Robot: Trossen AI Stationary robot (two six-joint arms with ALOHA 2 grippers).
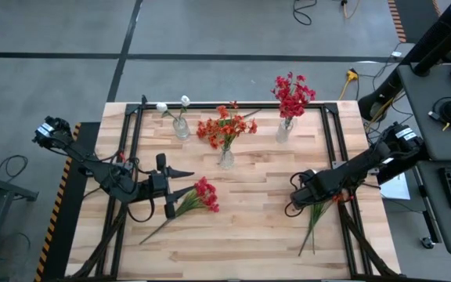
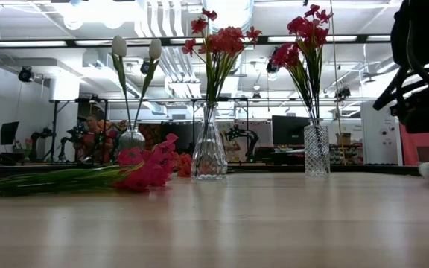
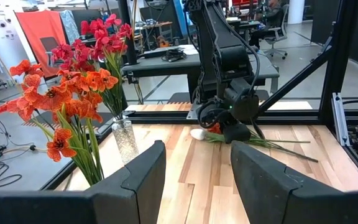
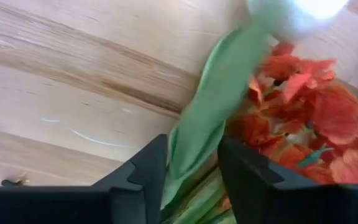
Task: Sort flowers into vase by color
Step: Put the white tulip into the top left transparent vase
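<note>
Now, on the pale wooden-plank table (image 1: 249,235) three clear glass vases (image 1: 225,159) stand filled. The right gripper (image 4: 191,165), jaws closing around a soft, light green-stemmed white flower (image 4: 222,93), should pinch its stem; the left gripper (image 3: 197,180) hovers apart, empty.

Table (image 1: 241,227) (wooden): vases (image 1: 226,159), flowers (image 1: 202,196).

Even, bright light is cast from ceiling strip lights (image 2: 274,39), which are blown out in the low view. The white bloom is blurred at the right wrist.
</note>
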